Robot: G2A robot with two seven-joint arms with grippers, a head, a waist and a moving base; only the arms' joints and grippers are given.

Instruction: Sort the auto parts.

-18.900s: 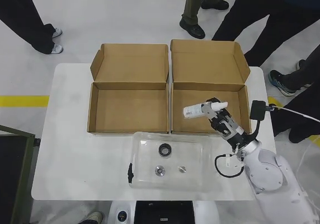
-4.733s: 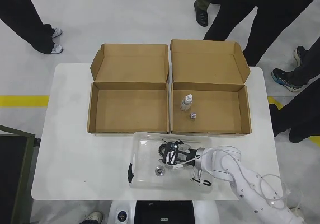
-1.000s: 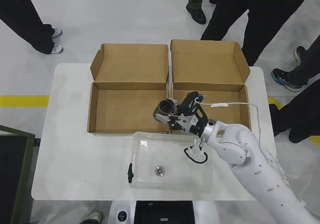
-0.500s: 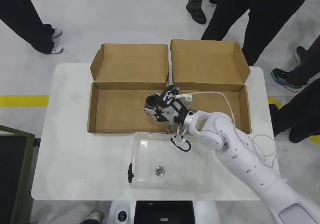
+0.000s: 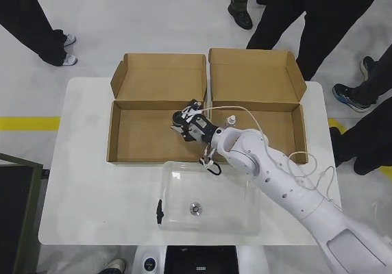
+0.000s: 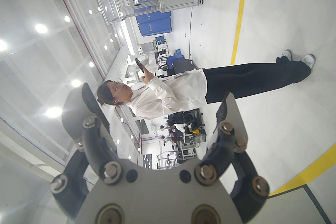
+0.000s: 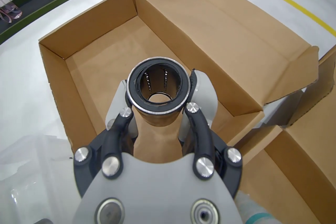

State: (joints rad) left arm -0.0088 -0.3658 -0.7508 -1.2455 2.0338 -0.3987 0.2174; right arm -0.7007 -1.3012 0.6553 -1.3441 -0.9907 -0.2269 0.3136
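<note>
Right gripper [image 7: 159, 89] clamps bearing [image 7: 157, 106]; bore faces wrist camera.

Right gripper [image 7: 160, 95] clamps cylindrical bearing [image 7: 158, 107] over cardboard box [image 7: 105, 49], apparently clear of floor.

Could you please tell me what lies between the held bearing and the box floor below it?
Nothing; in the right wrist view the box floor under the bearing is bare.

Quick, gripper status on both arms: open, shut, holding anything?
Left gripper: open, empty.
Right gripper: shut on the bearing, above a cardboard box.
</note>
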